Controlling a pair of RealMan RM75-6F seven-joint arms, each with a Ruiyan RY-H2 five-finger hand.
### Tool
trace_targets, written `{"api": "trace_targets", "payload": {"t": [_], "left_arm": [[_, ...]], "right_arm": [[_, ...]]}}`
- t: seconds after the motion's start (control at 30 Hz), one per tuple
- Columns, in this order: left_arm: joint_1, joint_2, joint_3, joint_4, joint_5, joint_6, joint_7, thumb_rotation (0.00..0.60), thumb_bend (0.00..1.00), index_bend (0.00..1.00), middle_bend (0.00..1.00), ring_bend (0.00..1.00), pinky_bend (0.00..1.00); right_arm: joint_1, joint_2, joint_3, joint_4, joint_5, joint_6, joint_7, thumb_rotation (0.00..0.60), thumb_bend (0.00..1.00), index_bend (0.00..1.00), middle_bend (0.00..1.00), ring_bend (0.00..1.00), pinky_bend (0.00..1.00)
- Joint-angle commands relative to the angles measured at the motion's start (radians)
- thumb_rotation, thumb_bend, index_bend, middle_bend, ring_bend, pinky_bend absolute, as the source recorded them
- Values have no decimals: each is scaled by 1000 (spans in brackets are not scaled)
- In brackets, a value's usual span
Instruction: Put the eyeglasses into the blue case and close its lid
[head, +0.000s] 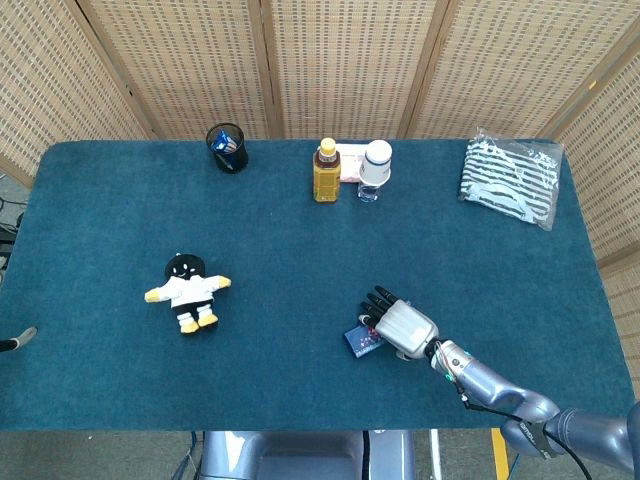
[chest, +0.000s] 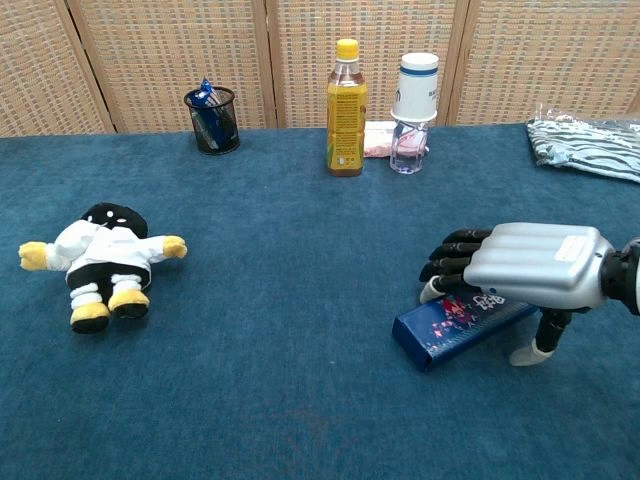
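Observation:
The blue case (chest: 440, 330) lies shut on the blue cloth, right of centre near the front edge; it also shows as the case (head: 359, 339) in the head view. My right hand (chest: 525, 266) is palm down on top of it. Its dark fingers (chest: 452, 262) reach over the lid's far side and its thumb tip touches the cloth beside the case's right end. From above, the right hand (head: 402, 327) covers the right part of the case. No eyeglasses show in either view. Only a small grey tip (head: 22, 337) at the left edge may belong to my left hand.
A plush doll (chest: 105, 257) lies at the left. At the back stand a black pen cup (chest: 212, 118), a yellow bottle (chest: 346, 108) and a white-capped bottle (chest: 412, 100). A striped bag (head: 512, 182) lies at the back right.

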Motion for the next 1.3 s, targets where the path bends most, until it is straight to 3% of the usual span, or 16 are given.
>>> {"api": "trace_targets", "payload": {"t": [0.03, 0.2, 0.4, 0.53, 0.6, 0.73, 0.83, 1.2, 1.27, 1.3], "left_arm": [[0, -1, 0, 0, -1, -1, 1, 600, 0, 0, 0, 0, 0], [-1, -1, 0, 0, -2, -2, 3, 600, 0, 0, 0, 0, 0], [-1, -1, 0, 0, -1, -2, 4, 600, 0, 0, 0, 0, 0], [0, -1, 0, -2, -1, 0, 6, 600, 0, 0, 0, 0, 0], [0, -1, 0, -2, -1, 0, 7, 600, 0, 0, 0, 0, 0], [0, -1, 0, -2, -1, -1, 7, 600, 0, 0, 0, 0, 0], [1, 1, 1, -4, 3, 3, 3, 600, 0, 0, 0, 0, 0], [20, 17, 7, -23, 36, 50, -21, 600, 0, 0, 0, 0, 0], [27, 21, 9, -27, 45, 67, -24, 600, 0, 0, 0, 0, 0], [35, 26, 10, -32, 50, 85, -20, 600, 0, 0, 0, 0, 0]], "right_arm": [[0, -11, 1, 14, 0, 7, 12, 600, 265, 316, 247, 0, 0], [-7, -38, 4, 48, 8, 26, 30, 600, 343, 408, 337, 0, 0], [-13, -48, 2, 62, 7, 44, 40, 600, 363, 471, 397, 0, 0], [-12, -42, -6, 57, 5, 39, 56, 600, 344, 469, 343, 0, 0], [-9, -32, -11, 47, 7, 29, 59, 600, 292, 410, 246, 0, 0], [-9, -13, -15, 21, 18, 15, 43, 600, 126, 180, 43, 0, 0], [-17, 6, -11, -17, 34, 23, 11, 600, 25, 36, 0, 0, 0], [-97, 183, -7, -287, 96, 135, -111, 600, 0, 0, 0, 0, 0], [-137, 235, -13, -340, 90, 202, -105, 600, 0, 0, 0, 0, 0], [-190, 273, -14, -362, 78, 298, -71, 600, 0, 0, 0, 0, 0]]}}
